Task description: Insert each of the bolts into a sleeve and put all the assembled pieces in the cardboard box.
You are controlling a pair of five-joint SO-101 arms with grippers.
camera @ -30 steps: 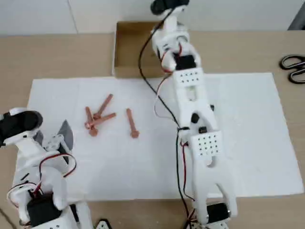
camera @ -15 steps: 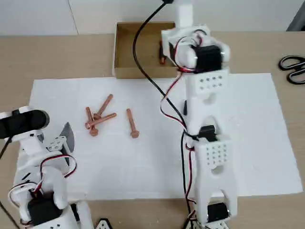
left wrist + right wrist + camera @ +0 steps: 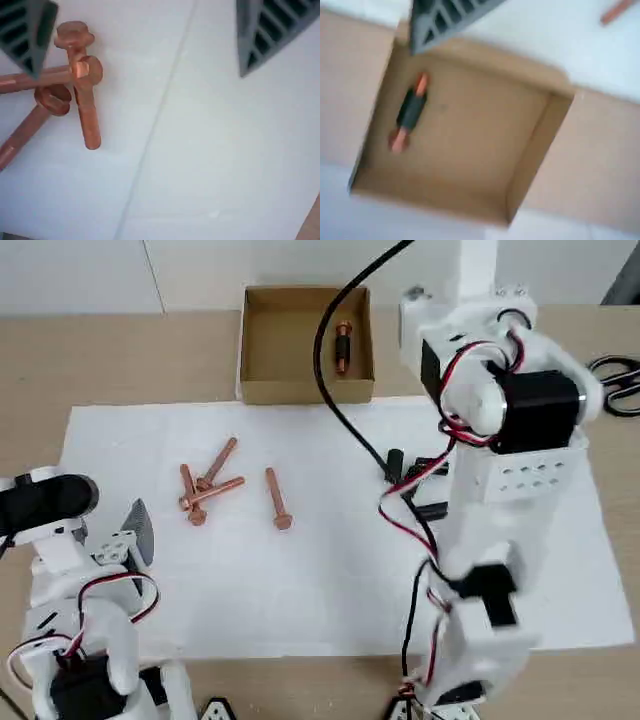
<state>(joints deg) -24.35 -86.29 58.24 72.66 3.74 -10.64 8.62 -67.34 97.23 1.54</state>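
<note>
High view: the assembled piece (image 3: 343, 347), a copper bolt through a black sleeve, lies inside the cardboard box (image 3: 243, 345) at the upper middle of the frame, close along the box's right-hand wall and pointing up and down the picture. Below the box, on the white sheet (image 3: 300, 600), three bolts (image 3: 207, 484) lie crossed in a heap left of centre, and a fourth bolt (image 3: 277, 498) lies alone just right of them, not touching. Three loose sleeves lie on the sheet right of centre, beside the right arm (image 3: 510, 460) and partly behind its cables. That arm rises over the right half of the frame. In the right wrist view the assembled piece (image 3: 411, 112) rests on the floor of the cardboard box (image 3: 530, 150), near one wall and apart from the right gripper (image 3: 427, 30); whether that gripper is released or clenched cannot be told. The left arm (image 3: 80, 580) sits at the lower left, its left gripper (image 3: 132, 530) over the sheet's left edge, down and left of the heap. In the left wrist view the left gripper (image 3: 139, 75) is spread wide and grasps nothing, with the three bolts (image 3: 82, 95) beside one of its fingers (image 3: 30, 35). Scissors (image 3: 615, 380) lie on the bare table (image 3: 120, 350) at the right edge.
</note>
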